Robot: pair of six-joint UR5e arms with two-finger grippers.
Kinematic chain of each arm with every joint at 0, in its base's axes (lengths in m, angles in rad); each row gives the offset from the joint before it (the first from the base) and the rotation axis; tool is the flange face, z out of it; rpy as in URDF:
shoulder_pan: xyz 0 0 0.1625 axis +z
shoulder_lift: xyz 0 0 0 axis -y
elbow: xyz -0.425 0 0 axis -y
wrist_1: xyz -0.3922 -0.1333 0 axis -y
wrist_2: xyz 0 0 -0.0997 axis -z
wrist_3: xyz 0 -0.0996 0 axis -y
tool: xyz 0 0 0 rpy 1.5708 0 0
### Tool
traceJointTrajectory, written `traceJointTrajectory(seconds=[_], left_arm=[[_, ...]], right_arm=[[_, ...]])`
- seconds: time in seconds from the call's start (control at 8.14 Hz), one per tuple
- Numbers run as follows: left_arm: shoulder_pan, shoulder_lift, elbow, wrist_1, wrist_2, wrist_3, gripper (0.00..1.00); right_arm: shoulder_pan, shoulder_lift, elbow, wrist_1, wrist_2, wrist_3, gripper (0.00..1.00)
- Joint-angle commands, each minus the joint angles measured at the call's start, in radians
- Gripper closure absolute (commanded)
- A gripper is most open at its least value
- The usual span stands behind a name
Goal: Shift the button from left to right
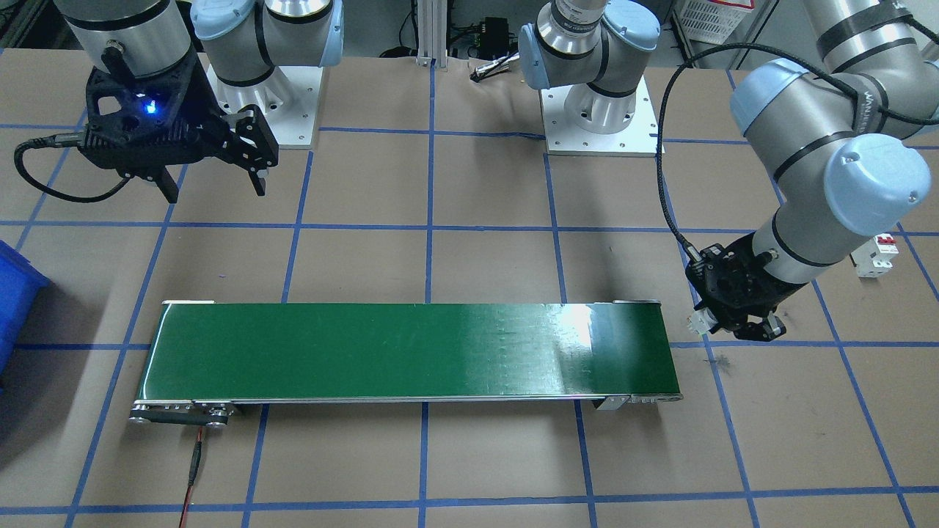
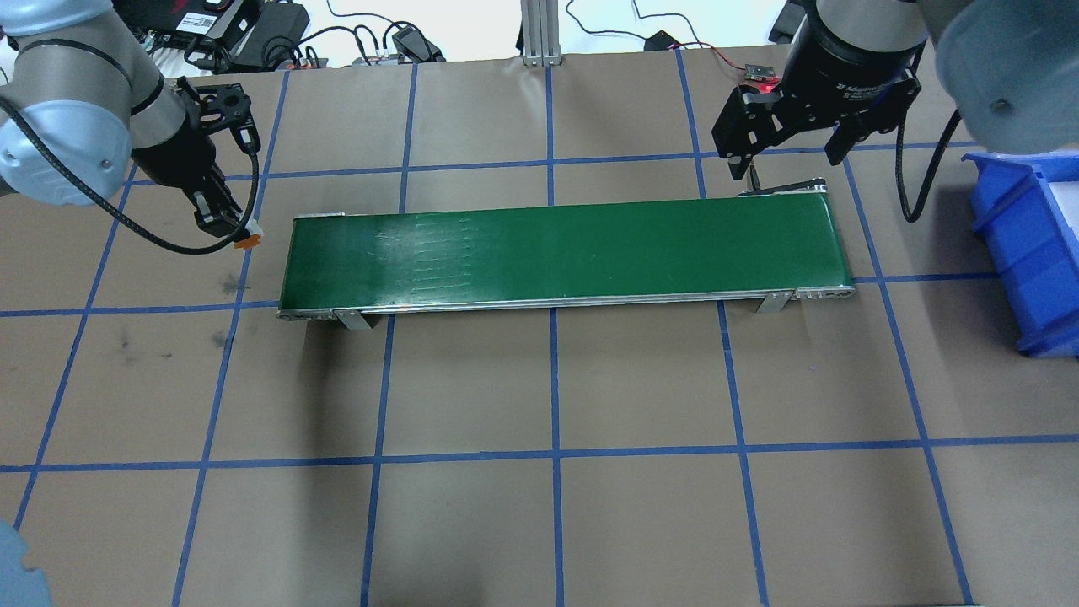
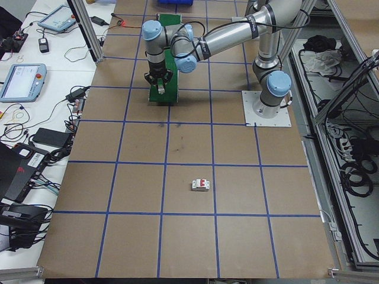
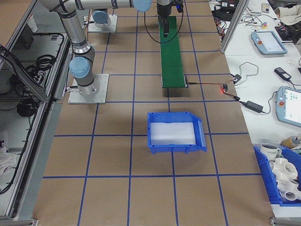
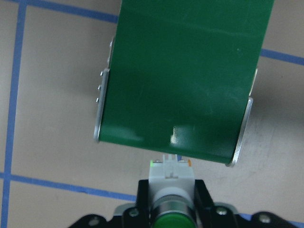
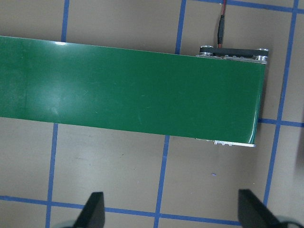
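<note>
In the left wrist view, at the bottom centre of the frame, the small push-button with a round green cap, white-grey body and orange rear end (image 5: 172,190) sits clamped between the black fingers of the left end effector (image 5: 172,199), its rear end pointing toward the near end of the long green conveyor belt with metal side rails (image 5: 183,80) and hanging just short of it over the brown paper-covered bench with a blue tape grid (image 5: 52,118). In the overhead view the same grip shows at centre left, the orange tip just beside the belt's left end. The belt's surface looks bare along its length.

At the upper right of the overhead view the right end effector (image 2: 797,156) hangs over the belt's far right end with its fingers spread wide and holding nothing. A blue plastic bin (image 2: 1033,253) stands on the bench at the right edge, well apart from the belt. In the left side view a white boxy circuit breaker with red switches (image 3: 200,185) lies alone on the bench at centre, far from both arms.
</note>
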Motion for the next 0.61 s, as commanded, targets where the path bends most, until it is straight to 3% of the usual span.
traceJointTrajectory(seconds=[0.0,0.49], left_arm=[[-0.101,-0.040,-0.027,0.085,-0.016,0.066,1.00],[-0.133,-0.074,-0.033,0.127,-0.016,0.151,1.00]], right_arm=[[0.001,0.000,0.002,0.000,-0.002,0.000,0.00],[-0.001,0.002,0.002,0.003,-0.002,-0.009,0.00]])
